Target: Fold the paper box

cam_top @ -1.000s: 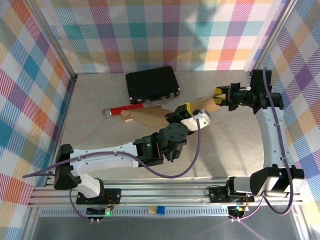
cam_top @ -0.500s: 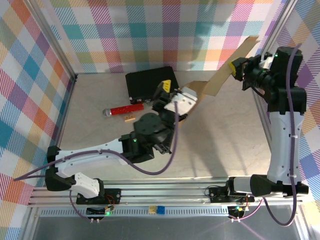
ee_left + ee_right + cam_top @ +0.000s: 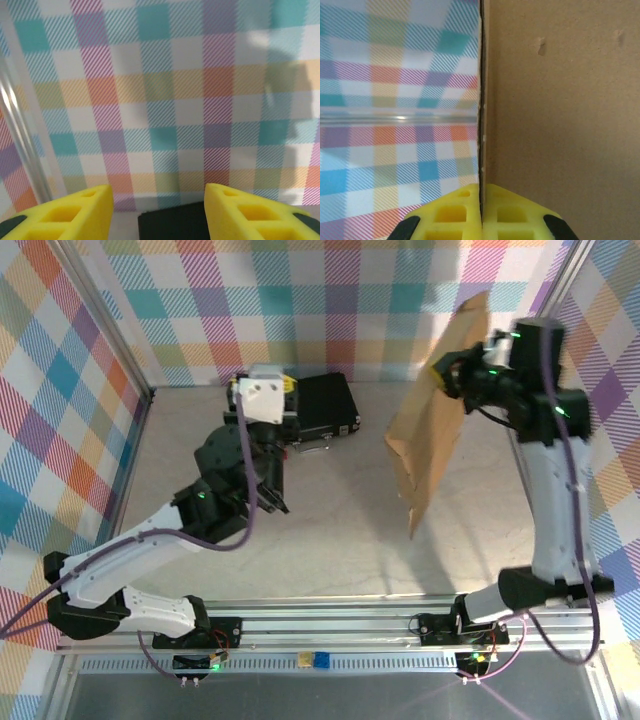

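This is a robotics lab test cell; a left arm (image 3: 150, 545) and a right arm (image 3: 555, 510) are bolted to an aluminium rail (image 3: 330, 618) at the near edge of a bare beige table (image 3: 340, 540); slotted metal posts (image 3: 109, 325) frame the space; the walls (image 3: 330, 300) are printed multicolour plaid backdrops; purple cables (image 3: 249, 502) trail from the arms; small boards with green lights (image 3: 470, 657) sit below the rail.

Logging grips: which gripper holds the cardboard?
The right gripper: it is shut on the paper box at its edge, holding it upright. The left gripper stands open and empty.
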Robot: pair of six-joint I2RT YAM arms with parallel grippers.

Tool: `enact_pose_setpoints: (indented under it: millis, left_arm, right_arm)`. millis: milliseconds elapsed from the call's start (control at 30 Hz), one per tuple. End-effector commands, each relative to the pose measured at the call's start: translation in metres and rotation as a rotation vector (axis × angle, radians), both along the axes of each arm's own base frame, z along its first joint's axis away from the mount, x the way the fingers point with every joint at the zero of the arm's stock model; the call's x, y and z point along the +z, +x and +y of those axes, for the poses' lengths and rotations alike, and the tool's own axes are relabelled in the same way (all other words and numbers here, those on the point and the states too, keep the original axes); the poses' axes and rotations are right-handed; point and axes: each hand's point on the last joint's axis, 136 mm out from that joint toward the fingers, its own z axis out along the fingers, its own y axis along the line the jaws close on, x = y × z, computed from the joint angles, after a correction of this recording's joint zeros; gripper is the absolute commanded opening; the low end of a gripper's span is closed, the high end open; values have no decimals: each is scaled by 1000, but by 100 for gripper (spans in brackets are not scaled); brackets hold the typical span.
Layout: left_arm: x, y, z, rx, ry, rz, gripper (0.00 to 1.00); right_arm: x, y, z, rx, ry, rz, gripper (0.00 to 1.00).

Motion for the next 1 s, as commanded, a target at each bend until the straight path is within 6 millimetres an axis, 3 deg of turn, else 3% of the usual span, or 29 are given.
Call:
enact_pose_setpoints:
  millis: [0, 200, 300, 400, 467, 600, 667, 767, 867, 967]
  left_arm:
    - [-29, 2, 35, 26, -120, 123, 51]
    - [-61, 3, 53, -11, -174, 271, 53]
    - [-80, 3, 58, -31, -220, 364, 53]
    - [-97, 7, 53, -95, -334, 460, 53]
    - [-103, 12, 40, -153, -448, 505, 53]
    - [-113, 26, -14, -286, -714, 617, 51]
    - [-125, 33, -41, -315, -860, 702, 50]
    - [-148, 40, -67, -281, -1025, 817, 48]
    - [-154, 47, -80, -255, -1132, 852, 48]
    - [-147, 55, -90, -264, -1215, 839, 47]
  right_arm:
    - [-55, 51, 46, 42, -6, 105, 0]
    - [-122, 116, 94, 30, 60, 177, 0]
    - [-153, 126, 103, 3, 141, 207, 0]
    - [-175, 113, 99, -36, 150, 256, 0]
    - [-185, 101, 94, -80, 156, 271, 0]
    - [-203, 82, 73, -202, 144, 330, 0]
    - [-203, 79, 66, -240, 133, 327, 0]
    - [-202, 76, 63, -259, 149, 337, 0]
    - [-196, 72, 65, -257, 172, 346, 0]
    - [-188, 69, 62, -264, 157, 327, 0]
